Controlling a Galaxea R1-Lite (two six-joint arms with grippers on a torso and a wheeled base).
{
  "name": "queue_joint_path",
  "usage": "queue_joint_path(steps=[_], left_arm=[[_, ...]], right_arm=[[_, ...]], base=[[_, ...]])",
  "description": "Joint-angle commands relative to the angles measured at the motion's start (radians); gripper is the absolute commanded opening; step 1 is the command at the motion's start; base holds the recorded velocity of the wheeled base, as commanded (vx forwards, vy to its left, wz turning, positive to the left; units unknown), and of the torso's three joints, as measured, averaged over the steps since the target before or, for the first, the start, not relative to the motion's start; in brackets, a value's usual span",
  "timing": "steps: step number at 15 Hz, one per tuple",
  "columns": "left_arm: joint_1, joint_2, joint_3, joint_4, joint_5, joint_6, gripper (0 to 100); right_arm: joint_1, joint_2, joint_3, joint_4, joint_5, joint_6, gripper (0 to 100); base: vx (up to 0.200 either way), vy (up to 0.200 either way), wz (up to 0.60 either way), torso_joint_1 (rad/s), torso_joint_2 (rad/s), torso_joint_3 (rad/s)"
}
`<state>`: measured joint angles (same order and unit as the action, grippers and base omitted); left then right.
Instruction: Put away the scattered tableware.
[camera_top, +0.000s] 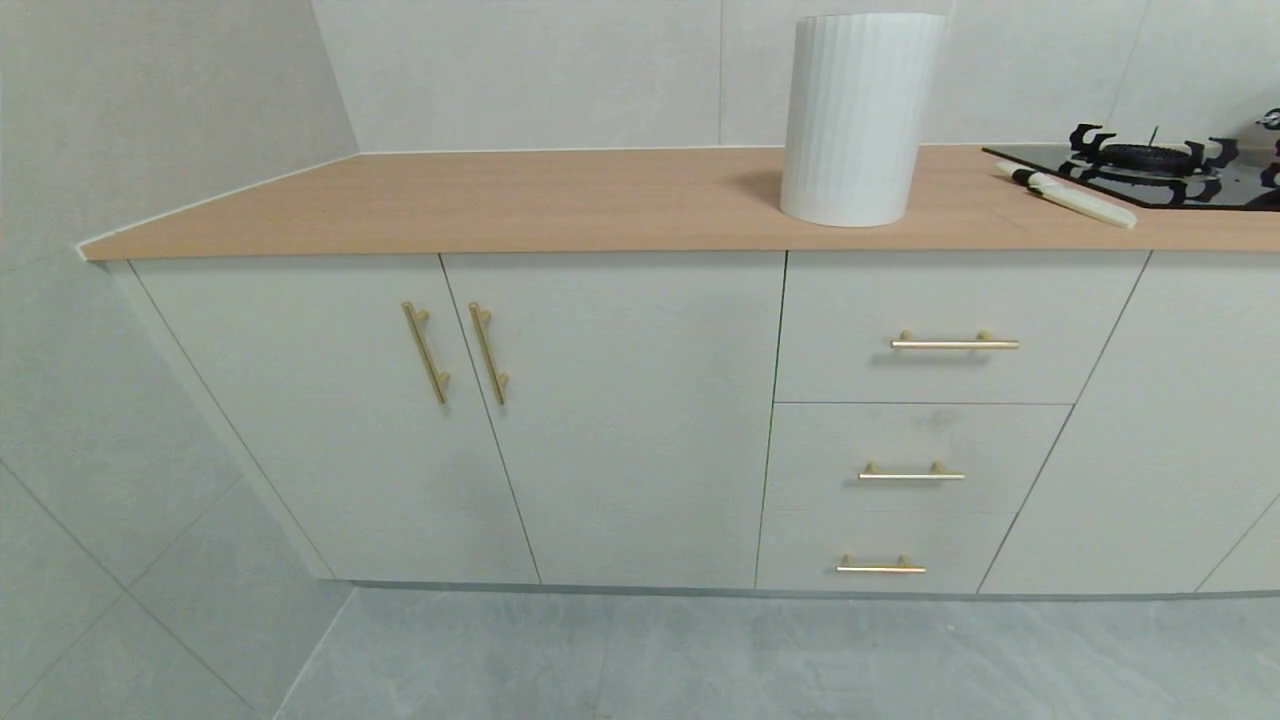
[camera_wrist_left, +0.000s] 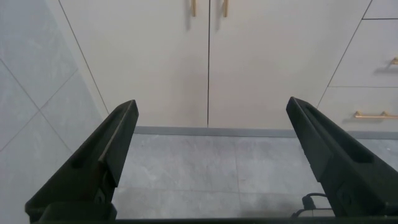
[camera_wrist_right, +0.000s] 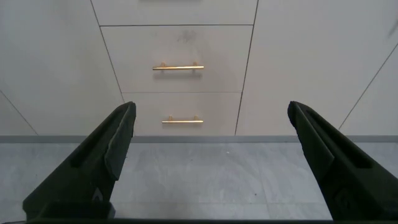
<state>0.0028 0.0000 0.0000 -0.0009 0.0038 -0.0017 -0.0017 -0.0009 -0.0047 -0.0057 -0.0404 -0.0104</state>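
Note:
A pale utensil with a black end, maybe a knife (camera_top: 1070, 195), lies on the wooden countertop (camera_top: 500, 205) at the right, beside the black stove. A tall white ribbed container (camera_top: 855, 118) stands on the counter just left of it. My left gripper (camera_wrist_left: 211, 112) hangs open low over the grey floor, facing the double cabinet doors (camera_wrist_left: 208, 56). My right gripper (camera_wrist_right: 211, 112) is open too, low before the lower drawers (camera_wrist_right: 178, 59). Nothing is between the fingers of either one.
White cabinet doors with gold handles (camera_top: 455, 352) sit under the counter at the left. A stack of three drawers (camera_top: 915, 420) is to their right. A black gas stove (camera_top: 1150, 170) is at the far right. A tiled wall (camera_top: 120, 300) closes the left side.

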Motion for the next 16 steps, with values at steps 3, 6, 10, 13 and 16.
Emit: queue_joint_path(steps=[3, 6, 10, 13, 16], left_arm=[[0.0, 0.0, 0.0, 0.001, 0.001, 0.002, 100], [0.0, 0.0, 0.0, -0.001, 0.001, 0.0, 100], [0.0, 0.0, 0.0, 0.001, 0.001, 0.002, 100], [0.0, 0.0, 0.0, -0.001, 0.001, 0.003, 100], [0.0, 0.0, 0.0, -0.001, 0.001, 0.002, 100]], right_arm=[[0.0, 0.001, 0.003, 0.003, -0.001, 0.001, 100], [0.0, 0.002, 0.003, 0.003, -0.001, 0.001, 100], [0.0, 0.002, 0.005, 0.003, -0.001, 0.001, 100], [0.0, 0.002, 0.003, 0.003, -0.001, 0.0, 100], [0.0, 0.002, 0.003, 0.003, -0.001, 0.0, 100]], base=[[0.0, 0.0, 0.0, 0.0, 0.0, 0.0], [0.0, 0.0, 0.0, 0.0, 0.0, 0.0], [0.05, 0.0, 0.0, 0.002, 0.0, 0.001], [0.2, 0.0, 0.0, 0.007, 0.0, -0.002], [0.2, 0.0, 0.0, 0.002, 0.0, 0.001]])
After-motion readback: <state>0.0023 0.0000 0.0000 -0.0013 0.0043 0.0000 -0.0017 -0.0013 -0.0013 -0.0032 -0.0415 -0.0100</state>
